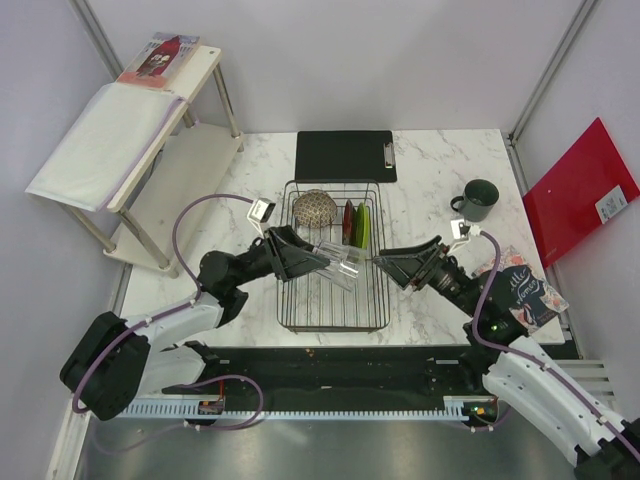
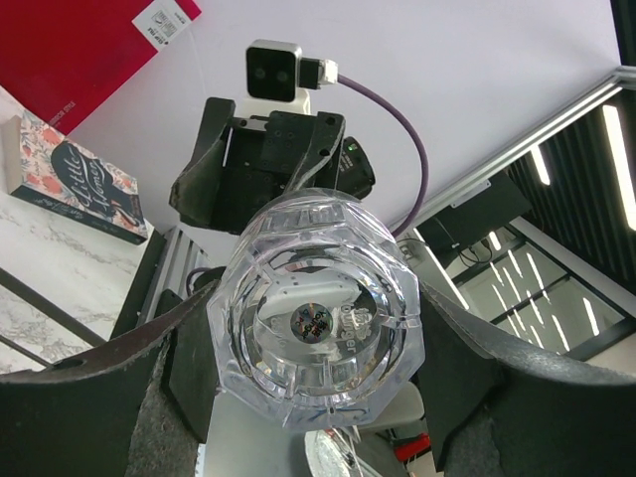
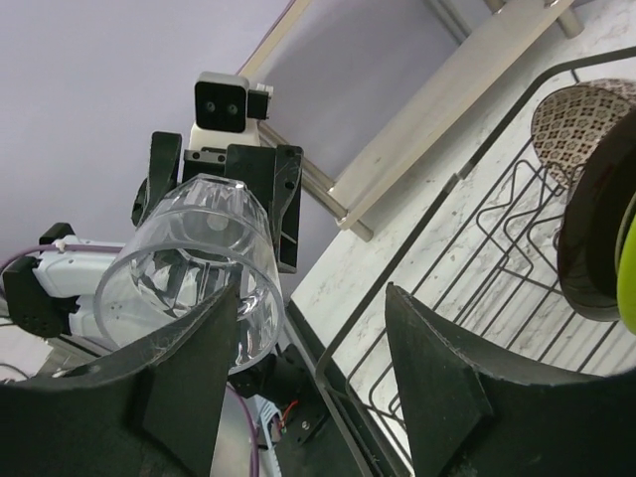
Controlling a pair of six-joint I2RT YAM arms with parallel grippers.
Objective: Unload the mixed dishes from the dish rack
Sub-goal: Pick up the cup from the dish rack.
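Observation:
My left gripper (image 1: pixel 322 258) is shut on the small clear glass (image 1: pixel 343 263) and holds it on its side above the dish rack (image 1: pixel 300 300), mouth toward the right arm. In the left wrist view the glass (image 2: pixel 318 318) sits between both fingers, base toward the camera. My right gripper (image 1: pixel 386 263) is open and empty, just right of the glass's mouth; in its view (image 3: pixel 313 348) the glass (image 3: pixel 189 268) is by its left finger. The speckled bowl (image 1: pixel 314 208), dark red plate (image 1: pixel 348 222) and lime-green plate (image 1: pixel 361 226) stand in the rack's far end. The dark mug (image 1: pixel 478 199) stands on the table at the right.
A black clipboard (image 1: pixel 346 155) lies behind the rack. A book (image 1: pixel 527 292) lies at the right edge, beside a red folder (image 1: pixel 580 190) off the table. A white shelf unit (image 1: pixel 130 135) stands at the far left.

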